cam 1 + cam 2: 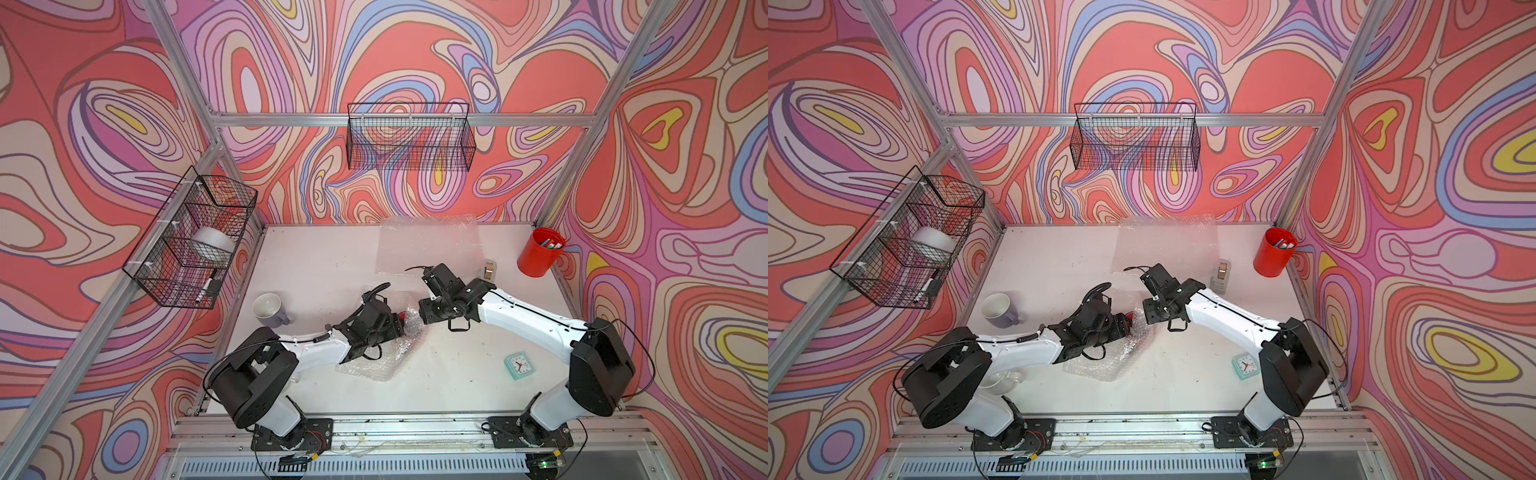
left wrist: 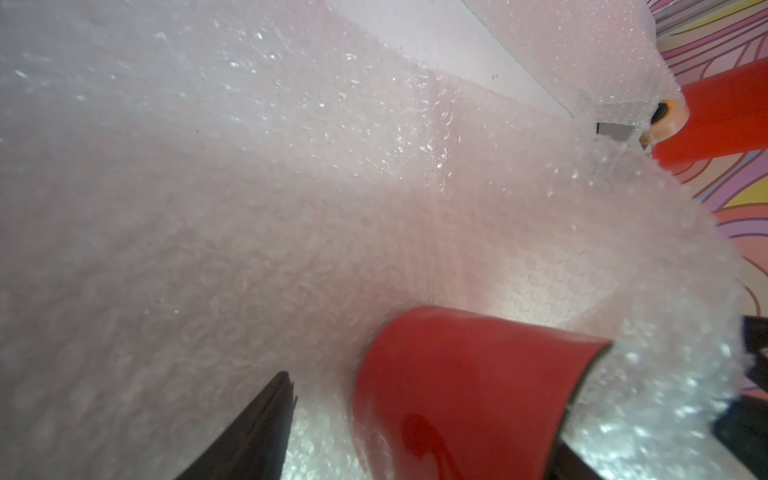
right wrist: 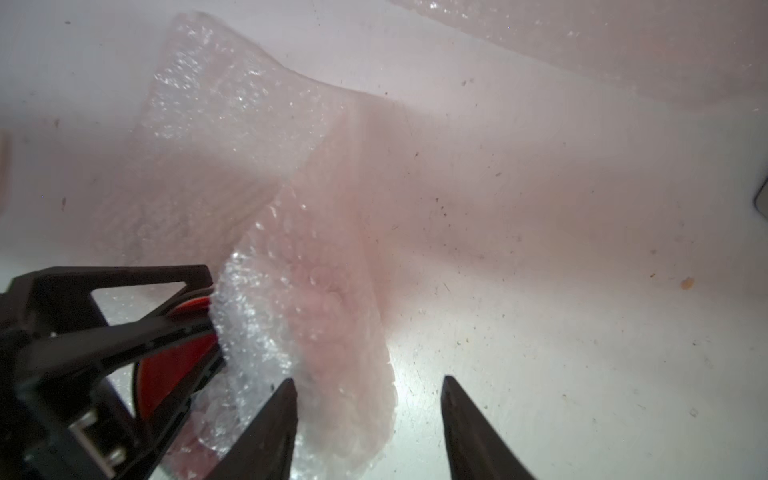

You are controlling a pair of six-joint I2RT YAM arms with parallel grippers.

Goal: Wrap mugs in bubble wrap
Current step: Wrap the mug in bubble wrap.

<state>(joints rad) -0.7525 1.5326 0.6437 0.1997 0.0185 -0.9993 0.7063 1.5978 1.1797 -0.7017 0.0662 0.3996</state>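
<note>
TOP: left gripper clasping red mug at centre, on bubble wrap; three mugs, white mug sitting at 9 o'clock, glass mug half hidden at 7; two sheets, spare sheet lying at 12 | LEFT WRIST: bubble wrap draping limply, light, probably sliding on the glossy mug; pinching a free edge looking best | RIGHT WRIST: right gripper hanging open, empty

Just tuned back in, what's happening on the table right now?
The left claw is clamped on the red mug, which sits on a bubble wrap sheet mid-table. One side of that sheet is folded up against the mug. The right claw is open right beside that fold, gripping nothing. The white mug sits unwrapped off to the side, and a second sheet lies flat farther back.
</note>
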